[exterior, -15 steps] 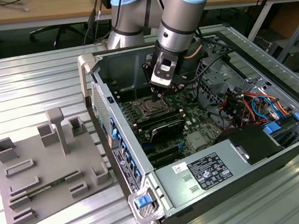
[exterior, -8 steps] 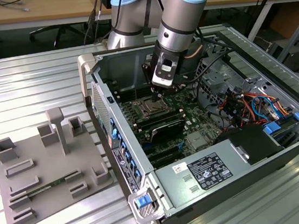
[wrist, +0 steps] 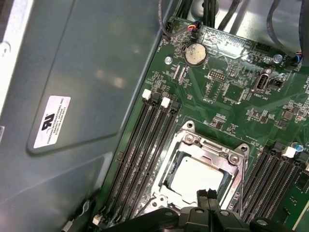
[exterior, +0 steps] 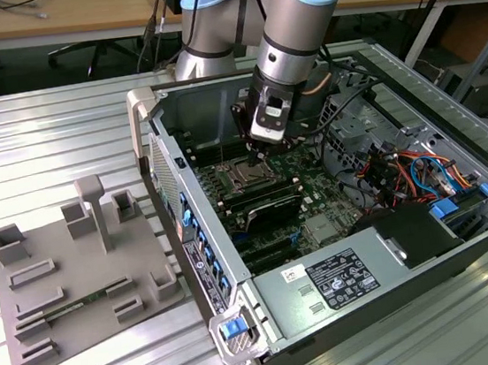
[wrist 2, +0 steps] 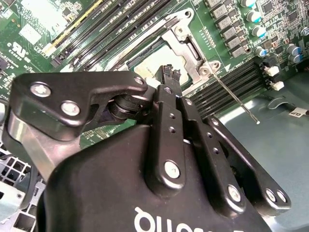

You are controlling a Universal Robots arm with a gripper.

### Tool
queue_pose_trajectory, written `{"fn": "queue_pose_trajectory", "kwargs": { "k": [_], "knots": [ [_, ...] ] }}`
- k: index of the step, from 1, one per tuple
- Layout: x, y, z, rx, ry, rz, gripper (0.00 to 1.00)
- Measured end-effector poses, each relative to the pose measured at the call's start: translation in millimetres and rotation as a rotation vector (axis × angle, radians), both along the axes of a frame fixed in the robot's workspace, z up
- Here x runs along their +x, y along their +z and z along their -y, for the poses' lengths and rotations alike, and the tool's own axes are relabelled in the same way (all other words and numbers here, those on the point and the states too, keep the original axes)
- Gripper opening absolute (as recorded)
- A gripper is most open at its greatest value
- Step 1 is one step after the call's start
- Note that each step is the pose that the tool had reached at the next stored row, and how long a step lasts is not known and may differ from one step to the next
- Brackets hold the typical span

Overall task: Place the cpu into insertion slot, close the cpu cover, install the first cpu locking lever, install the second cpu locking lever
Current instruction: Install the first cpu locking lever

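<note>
Cpu (wrist: 195, 176) seated in slot (wrist: 169, 169), cover (wrist: 215, 152) flat down over it, all right under the claw (wrist: 207, 194) tips. Claw fingers pressed together, nothing clamped between them. One lever (wrist 2: 236, 99) sticks out free just beside the claw, not latched.

My exterior view looks down from well off the gripper (exterior: 255, 153) — both wrist views sit close behind it, sharing the cpu cover (wrist: 208, 148).
</note>
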State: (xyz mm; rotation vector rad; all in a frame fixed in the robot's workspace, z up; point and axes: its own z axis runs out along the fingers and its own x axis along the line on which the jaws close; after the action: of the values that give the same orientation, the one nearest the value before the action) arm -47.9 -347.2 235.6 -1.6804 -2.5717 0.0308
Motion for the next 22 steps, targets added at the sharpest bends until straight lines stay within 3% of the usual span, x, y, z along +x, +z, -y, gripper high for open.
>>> {"fn": "queue_pose_trajectory", "kwargs": {
  "k": [22],
  "knots": [
    [0.0, 0.0, 0.0, 0.0000, 0.091, 0.0000, 0.11]
  ]
}}
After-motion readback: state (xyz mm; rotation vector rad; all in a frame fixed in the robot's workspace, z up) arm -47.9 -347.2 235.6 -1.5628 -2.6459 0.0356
